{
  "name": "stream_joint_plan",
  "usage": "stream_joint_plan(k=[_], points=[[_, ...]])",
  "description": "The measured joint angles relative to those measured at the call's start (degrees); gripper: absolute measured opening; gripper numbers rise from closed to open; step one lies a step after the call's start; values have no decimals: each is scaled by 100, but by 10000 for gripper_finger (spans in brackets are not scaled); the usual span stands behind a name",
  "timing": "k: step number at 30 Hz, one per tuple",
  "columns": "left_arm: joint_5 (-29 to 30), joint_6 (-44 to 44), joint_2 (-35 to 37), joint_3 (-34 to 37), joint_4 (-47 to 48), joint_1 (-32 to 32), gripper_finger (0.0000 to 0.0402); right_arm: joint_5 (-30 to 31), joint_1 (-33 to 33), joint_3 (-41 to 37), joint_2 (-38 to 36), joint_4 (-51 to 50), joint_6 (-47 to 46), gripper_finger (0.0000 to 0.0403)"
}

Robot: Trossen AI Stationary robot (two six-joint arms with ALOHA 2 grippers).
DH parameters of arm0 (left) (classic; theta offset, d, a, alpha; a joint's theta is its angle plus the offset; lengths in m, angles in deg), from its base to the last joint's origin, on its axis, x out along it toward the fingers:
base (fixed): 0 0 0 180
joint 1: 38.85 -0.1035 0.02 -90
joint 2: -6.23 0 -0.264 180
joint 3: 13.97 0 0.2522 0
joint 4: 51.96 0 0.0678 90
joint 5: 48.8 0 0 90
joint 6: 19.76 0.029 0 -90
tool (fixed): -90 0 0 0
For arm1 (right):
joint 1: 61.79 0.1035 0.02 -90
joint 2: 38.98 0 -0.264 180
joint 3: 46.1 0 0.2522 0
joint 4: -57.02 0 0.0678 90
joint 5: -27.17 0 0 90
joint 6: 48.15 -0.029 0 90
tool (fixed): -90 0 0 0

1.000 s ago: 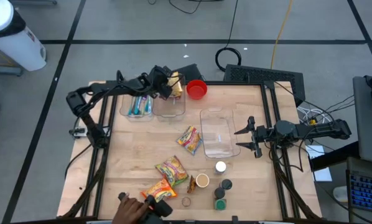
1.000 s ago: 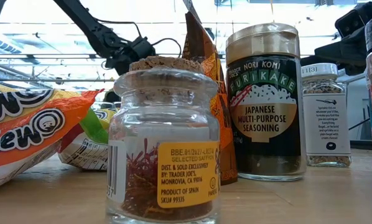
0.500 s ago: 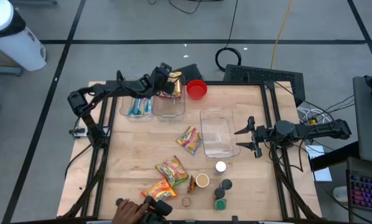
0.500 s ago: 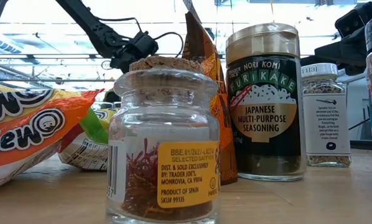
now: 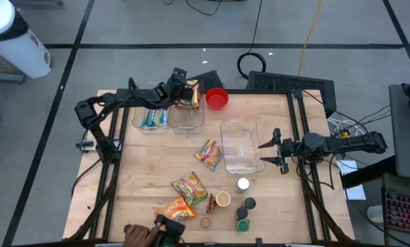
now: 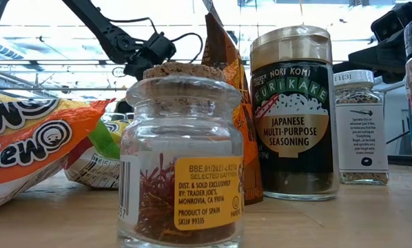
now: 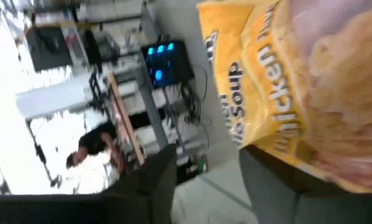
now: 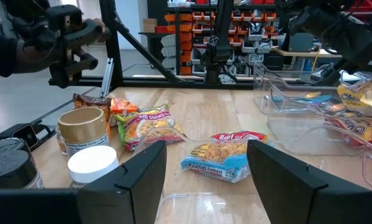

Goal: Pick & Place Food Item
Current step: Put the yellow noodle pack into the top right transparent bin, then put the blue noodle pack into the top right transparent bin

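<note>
Wooden tabletop (image 5: 150, 165): our left gripper (image 5: 185, 95) spreads beside the yellow chicken-soup packet (image 5: 189, 94) above the clear plastic bin (image 5: 186, 116); it may fall outside. Right gripper (image 5: 272, 151) waits released.

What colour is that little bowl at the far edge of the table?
Red. The bowl shows best in the high view.

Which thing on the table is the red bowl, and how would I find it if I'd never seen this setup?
Look at the far edge of the wooden table, the side away from the spice jars. There, just right of two clear plastic bins, sits the red bowl. It is the only round, solid red thing on the table; its neighbours are see-through boxes and crinkly packets.
</note>
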Motion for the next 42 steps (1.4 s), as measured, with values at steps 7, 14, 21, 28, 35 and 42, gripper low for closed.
stream_joint_plan(k=[7,14,21,28,35,42], points=[[329,-765,219,1,47,83,251,0,0,0,1,0,0,219],[114,-1316,715,1,94,368,270,1,2,0,2,0,0,216],[-417,-2851,1497,1,649,896,271,0,2,0,2,0,0,218],[-1629,-5054,2232,1,1321,1599,271,0,2,0,2,0,0,216],[-3334,-6634,2217,-3,1731,2243,271,1,1,0,-1,2,0,218],[-4050,-7803,1660,4,1867,2958,271,2,0,0,-1,4,0,217]])
